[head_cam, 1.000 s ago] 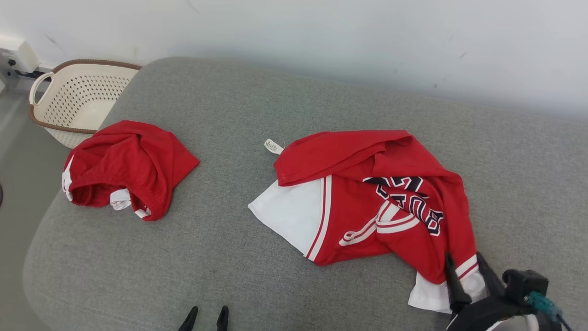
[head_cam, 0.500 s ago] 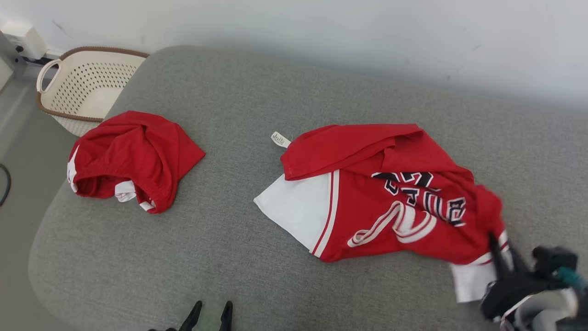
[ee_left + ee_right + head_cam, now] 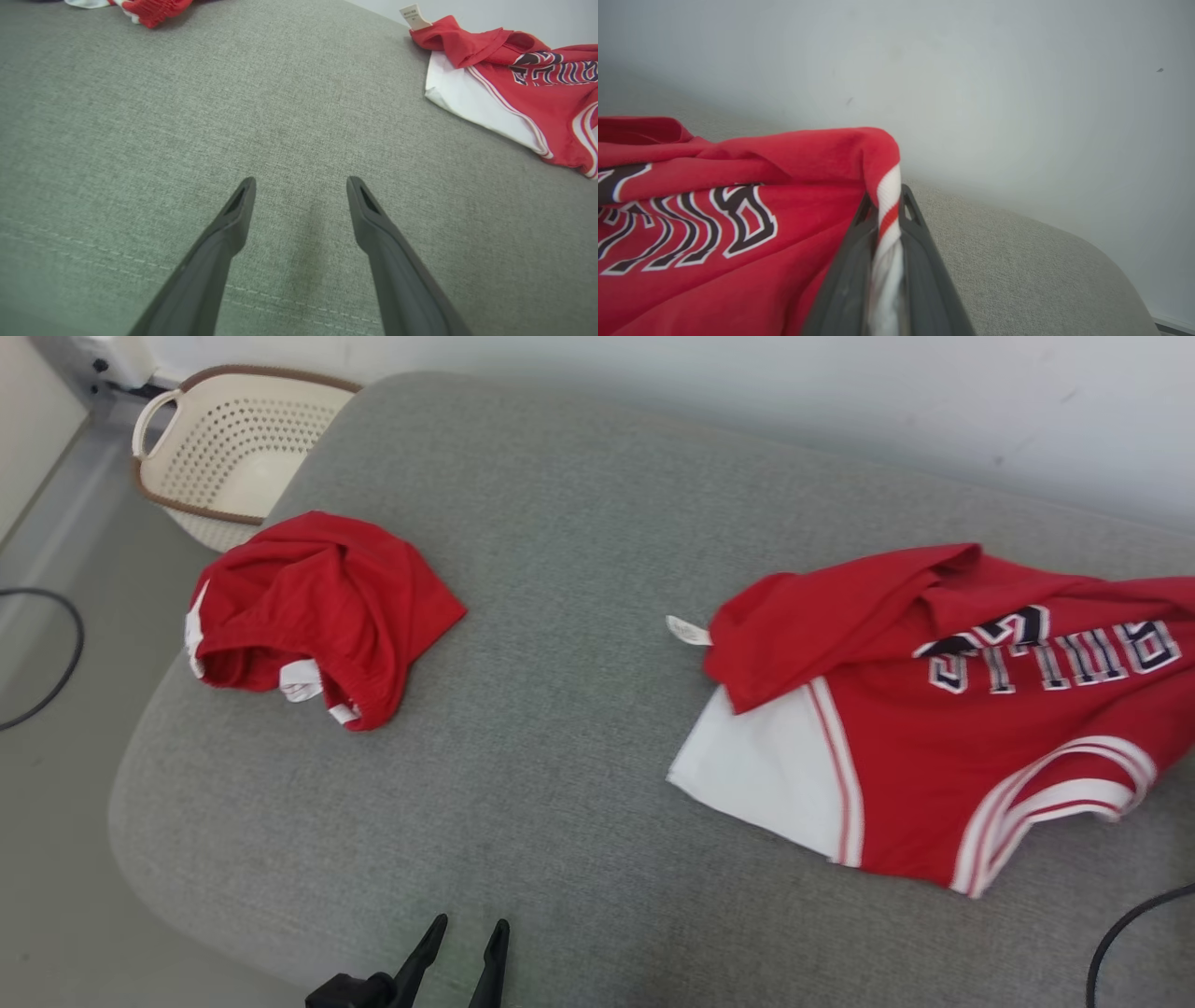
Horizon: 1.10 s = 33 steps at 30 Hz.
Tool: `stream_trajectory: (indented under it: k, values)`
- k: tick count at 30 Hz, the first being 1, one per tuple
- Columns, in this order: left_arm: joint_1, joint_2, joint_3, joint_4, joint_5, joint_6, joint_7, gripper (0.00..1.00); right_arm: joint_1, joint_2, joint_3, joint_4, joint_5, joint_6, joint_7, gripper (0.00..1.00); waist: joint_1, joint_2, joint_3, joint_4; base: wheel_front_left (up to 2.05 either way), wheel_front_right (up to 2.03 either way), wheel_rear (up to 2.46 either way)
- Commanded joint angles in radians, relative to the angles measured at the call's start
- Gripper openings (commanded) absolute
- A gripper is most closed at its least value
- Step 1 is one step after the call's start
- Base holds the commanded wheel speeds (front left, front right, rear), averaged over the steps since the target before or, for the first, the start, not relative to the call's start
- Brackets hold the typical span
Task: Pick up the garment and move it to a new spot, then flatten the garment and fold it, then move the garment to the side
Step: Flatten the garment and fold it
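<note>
The wall (image 3: pixel 747 392) rose pale and bare behind the grey cushion (image 3: pixel 560 569), a broad padded seat of woven fabric with rounded corners. Grey floor (image 3: pixel 47 569) lay off the cushion's left end.

The jersey (image 3: pixel 980 747), red with white panels and dark lettering, lay rumpled on the cushion's right half, running past the head view's edge. This looked like the flattening step: pulling the garment out by one corner to spread it. The right gripper (image 3: pixel 885 198) was nearly closed, pinching the jersey's striped trim (image 3: pixel 888 205) between its fingers, with that corner raised off the cushion. The next move probably called for letting go of the trim, so the cloth would settle on the cushion.

A second red garment (image 3: pixel 317 607) sat crumpled on the cushion's left half, well apart from the jersey. A perforated cream basket (image 3: pixel 229 439) stood beyond the cushion's left rear corner.

The left gripper (image 3: pixel 469 924) hovered at the cushion's front edge, jaws fully apart and empty, free to take another corner later.

A dark cable (image 3: pixel 75 644) curled on the floor left of the cushion. A small white label (image 3: pixel 688 630) lay mid-cushion, touching the jersey's left edge.
</note>
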Motion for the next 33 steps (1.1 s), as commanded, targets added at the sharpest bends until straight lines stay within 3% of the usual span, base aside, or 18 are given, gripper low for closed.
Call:
stream_trajectory:
  k: [1,7,8,9,17,23,33]
  values:
    - [-0.001,0.002,0.000,-0.001,-0.012,0.004,-0.001,1.00,-0.021,-0.014,-0.004,0.014,-0.015,-0.001,0.001,0.00,-0.0001,-0.0001,0.021,0.033,0.00,0.00,0.00]
    - [-0.005,0.001,-0.013,-0.007,-0.016,0.006,-0.001,1.00,-0.142,-0.066,-0.060,0.136,-0.082,-0.001,0.018,0.02,-0.0001,-0.0001,0.047,0.074,0.00,0.00,0.00]
    - [-0.005,0.001,-0.014,-0.008,-0.016,0.006,-0.001,1.00,-0.157,-0.060,-0.075,0.158,-0.091,-0.001,0.029,0.45,-0.0001,-0.0001,0.049,0.077,0.00,0.00,0.00]
    - [-0.004,0.001,-0.014,-0.008,-0.016,0.006,-0.001,1.00,-0.171,-0.051,-0.092,0.176,-0.097,-0.001,0.035,0.98,-0.0001,-0.0001,0.050,0.078,0.00,0.00,0.00]
    - [0.003,0.001,-0.003,-0.003,-0.010,0.015,-0.001,1.00,-0.162,0.063,-0.160,0.174,-0.133,-0.001,-0.001,1.00,-0.0001,-0.0001,0.023,0.046,0.00,0.00,0.00]
    - [0.015,0.001,0.014,0.007,0.002,0.010,-0.001,1.00,-0.003,0.178,-0.109,-0.015,-0.047,-0.001,0.000,1.00,-0.0001,-0.0001,-0.012,-0.007,0.00,0.00,0.00]
    - [0.043,0.001,0.049,0.021,0.027,0.002,-0.001,1.00,0.275,0.275,0.004,-0.249,0.133,-0.001,0.000,1.00,-0.0001,-0.0001,-0.070,-0.080,0.00,0.00,0.00]
